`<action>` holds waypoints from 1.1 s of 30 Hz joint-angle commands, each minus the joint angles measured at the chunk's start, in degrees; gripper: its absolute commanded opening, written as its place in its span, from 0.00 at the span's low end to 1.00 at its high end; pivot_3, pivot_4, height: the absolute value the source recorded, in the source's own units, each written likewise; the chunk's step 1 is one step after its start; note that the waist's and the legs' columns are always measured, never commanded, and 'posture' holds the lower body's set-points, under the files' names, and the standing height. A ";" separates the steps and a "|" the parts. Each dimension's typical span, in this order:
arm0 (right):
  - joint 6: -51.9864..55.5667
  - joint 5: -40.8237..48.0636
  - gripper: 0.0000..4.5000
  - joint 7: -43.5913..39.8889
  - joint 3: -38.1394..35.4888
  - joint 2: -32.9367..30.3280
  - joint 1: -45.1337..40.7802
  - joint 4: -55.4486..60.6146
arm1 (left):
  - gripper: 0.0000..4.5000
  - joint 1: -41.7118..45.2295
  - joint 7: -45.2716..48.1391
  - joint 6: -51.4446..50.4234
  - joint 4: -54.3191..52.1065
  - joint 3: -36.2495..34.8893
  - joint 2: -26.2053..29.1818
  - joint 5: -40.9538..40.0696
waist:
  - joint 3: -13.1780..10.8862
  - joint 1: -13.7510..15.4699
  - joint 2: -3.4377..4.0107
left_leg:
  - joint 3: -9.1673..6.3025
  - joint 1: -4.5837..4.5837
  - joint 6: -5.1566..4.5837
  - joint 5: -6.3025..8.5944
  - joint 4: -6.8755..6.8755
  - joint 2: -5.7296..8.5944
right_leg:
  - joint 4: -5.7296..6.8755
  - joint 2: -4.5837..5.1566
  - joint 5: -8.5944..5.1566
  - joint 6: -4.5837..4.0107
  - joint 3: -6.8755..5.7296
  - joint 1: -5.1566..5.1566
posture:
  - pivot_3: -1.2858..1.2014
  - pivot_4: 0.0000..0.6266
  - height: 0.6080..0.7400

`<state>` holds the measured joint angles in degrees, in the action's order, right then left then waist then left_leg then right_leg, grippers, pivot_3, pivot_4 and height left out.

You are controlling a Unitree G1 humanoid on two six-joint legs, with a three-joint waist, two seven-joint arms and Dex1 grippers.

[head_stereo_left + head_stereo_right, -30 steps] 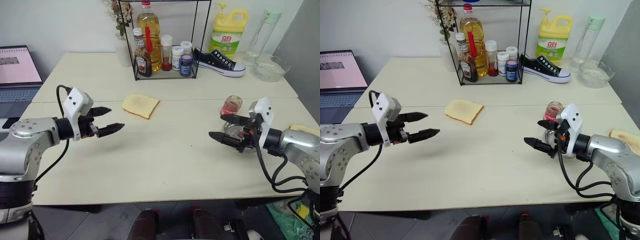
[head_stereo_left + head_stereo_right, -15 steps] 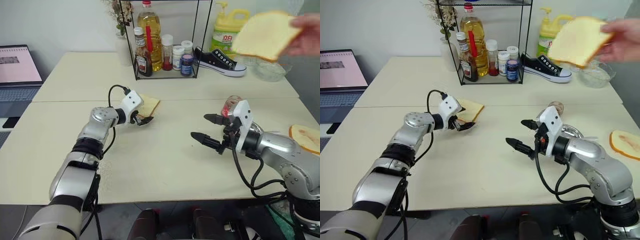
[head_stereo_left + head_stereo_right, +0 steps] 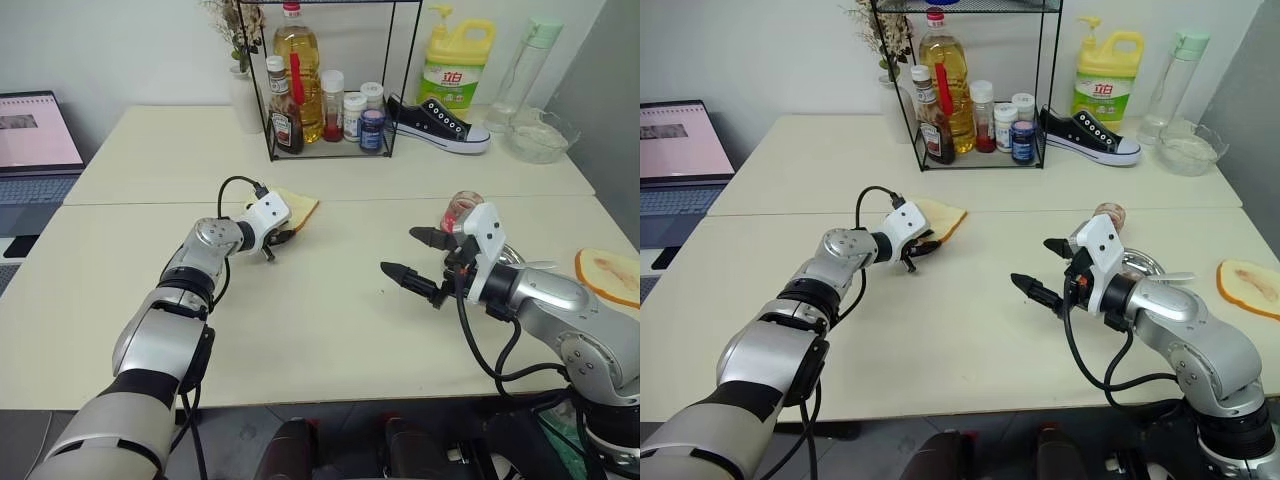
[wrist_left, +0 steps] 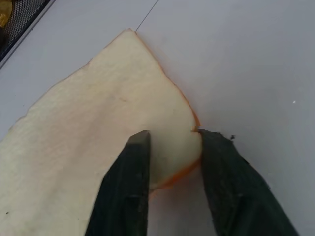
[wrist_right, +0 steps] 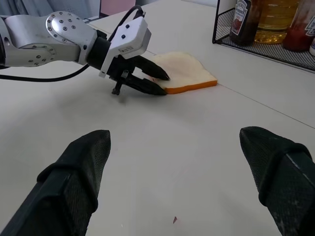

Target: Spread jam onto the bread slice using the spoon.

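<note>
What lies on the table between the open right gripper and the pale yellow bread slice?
Only bare cream tabletop lies between the right gripper and the pale yellow bread slice, which the left gripper is pinching; the right wrist view shows it.

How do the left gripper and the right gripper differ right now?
The left gripper is down at the table, its fingers closed on a corner of the bread slice; the right gripper hangs above bare table with nothing in it. The left's fingers are nearly together, one above and one below the bread; the right's are spread wide. Both have two black fingers on a white wrist housing.
</note>
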<state>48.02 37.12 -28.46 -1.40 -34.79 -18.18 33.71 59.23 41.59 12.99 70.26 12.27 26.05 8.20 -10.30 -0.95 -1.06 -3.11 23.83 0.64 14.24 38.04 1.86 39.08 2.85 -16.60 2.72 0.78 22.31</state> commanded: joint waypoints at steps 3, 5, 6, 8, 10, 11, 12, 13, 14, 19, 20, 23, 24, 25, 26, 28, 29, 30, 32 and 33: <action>-0.07 2.71 1.00 -2.29 -2.29 -1.16 -0.39 2.48 | 0.00 1.47 2.20 -0.42 0.52 -2.60 1.65 -0.22 | 0.00 -0.30 0.00 | 0.00 0.01 0.00 0.00 0.00 0.00 | -0.01 0.00 0.00 0.00 0.00 0.00 | 0.52 0.24 1.00; 0.27 4.18 1.00 -3.63 -2.70 -1.85 -0.40 2.74 | 0.00 1.34 3.93 -0.23 -0.34 -3.46 2.01 -0.86 | 0.00 -0.55 0.00 | 0.00 0.01 0.00 0.00 0.00 0.00 | -0.02 0.00 0.00 0.00 0.00 0.00 | 0.52 0.24 1.00; 0.49 4.95 1.00 -4.16 -2.89 -2.28 -0.33 2.93 | 0.00 1.17 5.62 0.06 -1.21 -4.01 2.17 -1.56 | 0.00 -0.57 0.00 | 0.00 0.02 0.00 0.00 -0.01 0.00 | -0.02 0.00 0.00 0.00 -0.01 0.00 | 0.52 0.24 1.00; 0.92 6.12 1.00 -4.78 -3.24 -2.81 -0.21 3.29 | 0.00 0.85 8.62 0.15 -2.68 -4.89 2.36 -2.60 | 0.00 -0.58 0.00 | 0.00 0.03 0.00 0.00 -0.01 0.00 | -0.03 0.00 0.00 0.00 0.00 0.01 | 0.52 0.24 1.00; 1.76 8.15 1.00 -5.90 -4.33 -3.93 0.37 4.02 | 0.00 -1.23 15.29 -0.24 -8.61 -5.10 3.16 -4.46 | -0.01 -0.57 0.00 | 0.00 0.05 0.00 0.00 -0.01 0.00 | -0.04 0.00 0.00 0.00 -0.01 0.01 | 0.52 0.24 1.00; 2.26 9.41 1.00 -6.64 -5.18 -4.77 0.99 4.50 | 0.00 -4.05 19.93 -1.91 -15.39 -4.89 4.06 -6.32 | -0.01 -0.57 0.00 | -0.01 0.06 0.00 0.00 -0.01 0.00 | -0.05 0.01 0.00 0.00 -0.01 0.01 | 0.52 0.24 1.00; 2.74 10.60 1.00 -7.29 -5.96 -5.61 1.74 4.99 | 0.00 -7.59 23.85 -3.93 -23.42 -4.49 5.19 -8.25 | 0.00 -0.61 0.01 | -0.01 0.07 0.00 0.00 -0.01 0.00 | -0.07 0.01 0.00 0.00 -0.01 0.01 | 0.52 0.24 1.00; 3.11 11.42 1.00 -7.69 -6.52 -6.31 2.47 5.41 | 0.00 -11.06 26.47 -6.36 -31.22 -4.28 6.19 -10.07 | 0.00 -0.68 0.01 | 0.00 0.07 0.00 0.00 -0.04 0.00 | -0.09 0.04 0.00 0.00 0.03 0.01 | 0.52 0.24 1.00; 3.37 12.12 1.00 -7.93 -6.95 -6.95 3.21 5.77 | 0.00 -14.03 28.03 -9.21 -37.93 -4.23 7.00 -11.56 | 0.00 -0.69 0.01 | 0.02 0.07 0.01 0.00 -0.06 -0.03 | -0.13 0.15 0.00 0.00 0.07 0.00 | 0.52 0.24 1.00; 3.38 13.59 1.00 -8.06 -7.60 -8.32 6.44 6.93 | 0.00 -27.18 31.48 -18.71 -64.97 -3.68 10.53 -17.05 | 0.00 -0.61 0.01 | -0.08 0.04 0.01 0.00 -0.02 -0.13 | -0.09 0.23 0.00 -0.01 0.19 -0.05 | 0.52 0.24 1.00; 3.39 13.63 1.00 -8.21 -7.47 -8.55 6.98 7.21 | 0.00 -29.84 31.98 -18.11 -68.77 -3.15 11.17 -17.26 | 0.00 -0.61 0.02 | -0.10 0.04 0.01 0.00 -0.02 -0.14 | -0.09 0.22 0.00 -0.01 0.18 -0.05 | 0.52 0.24 1.00; 3.80 14.60 1.00 -8.54 -7.50 -9.34 8.38 8.07 | 0.00 -35.88 32.89 -15.98 -76.32 -1.83 12.35 -17.54 | 0.02 -0.58 0.05 | -0.11 -0.01 0.01 0.00 -0.03 -0.14 | -0.09 0.22 0.00 -0.02 0.18 -0.10 | 0.52 0.24 1.00; 3.88 14.94 1.00 -8.75 -7.45 -9.74 8.82 8.37 | 0.00 -37.09 33.16 -15.25 -77.30 -1.38 12.60 -17.46 | 0.02 -0.50 0.05 | -0.10 -0.01 0.01 0.00 -0.03 -0.14 | -0.10 0.22 0.00 -0.02 0.18 -0.10 | 0.52 0.24 1.00; 3.95 15.32 1.00 -8.75 -7.47 -9.98 9.15 8.56 | 0.00 -37.84 33.32 -13.88 -77.27 -0.90 12.87 -16.84 | 0.02 -0.41 0.04 | -0.10 -0.01 0.00 0.00 -0.03 -0.14 | -0.10 0.22 0.00 -0.02 0.17 -0.10 | 0.52 0.24 1.00; 3.91 15.57 1.00 -8.70 -7.50 -10.16 9.40 8.70 | 0.00 -38.23 33.38 -12.23 -76.77 -0.41 13.23 -15.94 | 0.02 -0.35 0.04 | -0.10 -0.01 0.00 0.00 -0.02 -0.14 | -0.10 0.21 0.00 -0.02 0.16 -0.10 | 0.52 0.24 1.00; 3.72 15.60 1.00 -8.57 -7.32 -10.37 9.73 8.91 | 0.00 -38.07 33.74 -6.45 -73.43 0.93 14.05 -13.30 | 0.02 -0.19 0.04 | -0.13 -0.01 0.00 0.00 0.00 -0.13 | -0.09 0.19 0.00 -0.02 0.12 -0.13 | 0.52 0.24 1.00; 3.67 15.63 1.00 -8.52 -7.20 -10.43 9.85 8.99 | 0.00 -37.78 33.83 -3.98 -71.70 1.47 14.25 -12.37 | 0.02 -0.18 0.04 | -0.12 -0.02 0.00 0.00 -0.01 -0.13 | -0.09 0.18 0.00 -0.02 0.09 -0.13 | 0.52 0.24 1.00; 3.67 15.74 1.00 -8.50 -7.16 -10.51 10.03 9.10 | 0.00 -37.31 33.93 -0.87 -69.62 2.07 14.48 -11.33 | 0.02 -0.19 0.04 | -0.09 -0.03 0.00 0.00 -0.01 -0.12 | -0.09 0.18 0.00 -0.02 0.07 -0.13 | 0.52 0.24 1.00; 3.84 16.12 1.00 -8.59 -7.15 -10.78 10.34 9.29 | 0.00 -36.26 34.07 4.29 -65.53 2.97 14.73 -9.74 | 0.02 -0.17 0.04 | -0.05 -0.04 0.00 0.00 -0.01 -0.12 | -0.09 0.18 0.00 -0.02 0.03 -0.12 | 0.52 0.24 1.00; 3.85 16.27 1.00 -8.56 -7.18 -10.92 10.47 9.35 | 0.00 -35.67 33.83 6.02 -63.78 3.16 14.60 -9.30 | 0.02 -0.15 0.04 | -0.05 -0.04 0.00 0.00 -0.01 -0.11 | -0.09 0.18 0.00 -0.02 0.02 -0.12 | 0.52 0.24 1.00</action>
<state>52.10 52.18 -36.60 -7.74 -45.00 -7.72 40.99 22.43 75.63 15.32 5.43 15.34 40.27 -1.85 -10.28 -1.11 -1.02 -3.16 23.79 0.63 14.25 38.03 1.74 38.98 3.03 -16.60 2.70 0.78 22.19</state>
